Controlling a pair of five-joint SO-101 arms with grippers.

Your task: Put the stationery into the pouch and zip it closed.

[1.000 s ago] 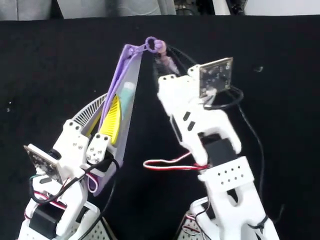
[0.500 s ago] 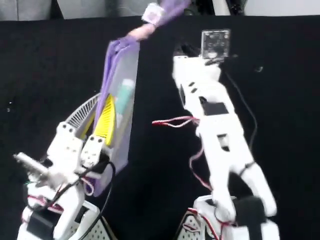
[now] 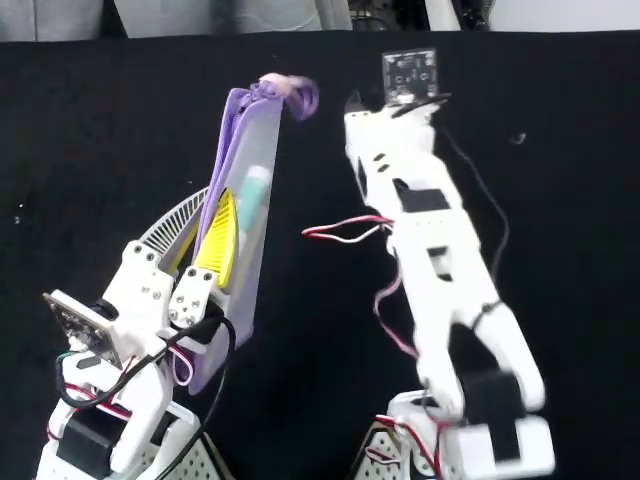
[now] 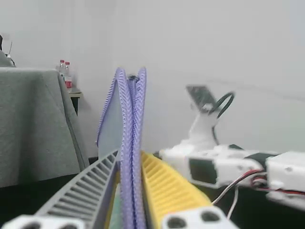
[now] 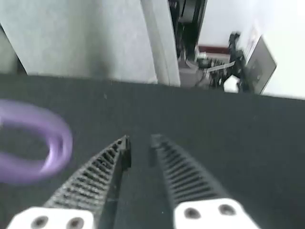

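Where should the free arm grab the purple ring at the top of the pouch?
Probably pinch the purple ring across its band, coming in from the right gripper's side. The ring sticks out of the pouch's top end toward that arm, and the left gripper clamps the pouch's middle, so it should stay steady.

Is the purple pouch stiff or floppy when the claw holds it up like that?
Probably fairly stiff: the pouch stretches out straight from the left claw gripping only its middle, without sagging. The stationery inside may help hold its shape. The loop at the top looks soft, drooping to one side, so it would likely dangle.
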